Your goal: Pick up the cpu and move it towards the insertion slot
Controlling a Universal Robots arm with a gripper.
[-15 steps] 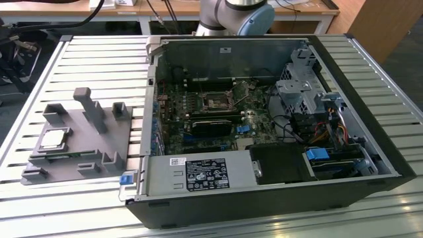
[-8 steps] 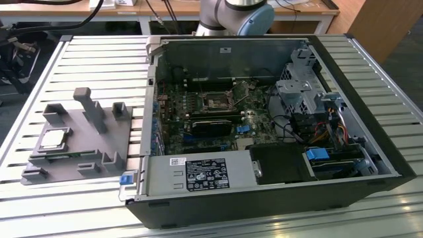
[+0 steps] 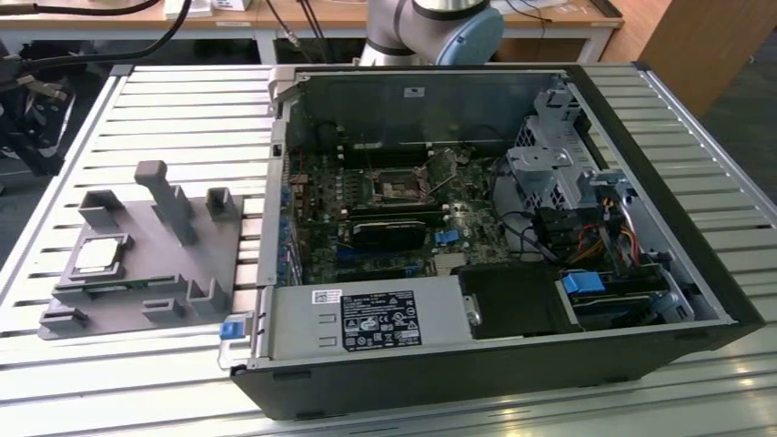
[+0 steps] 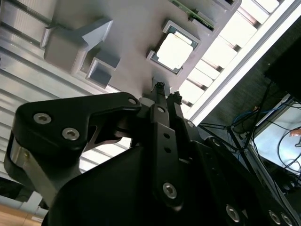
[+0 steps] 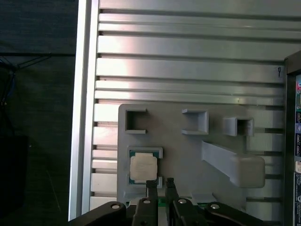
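The cpu, a silvery square chip with a pale rim, lies flat in a recess of a grey holder plate at the exterior view's left. Both wrist views look down on the cpu from well above. My gripper hangs above the plate close beside the chip, not touching it, shut with nothing between its narrow black fingers. The insertion slot, a dark square socket in a metal frame, sits on the green board inside the open computer case.
The holder plate carries several raised grey blocks and a tall post near the chip. A narrow green circuit strip lies on it too. Everything rests on a ribbed aluminium table. Cables, a drive cage and a power supply crowd the case.
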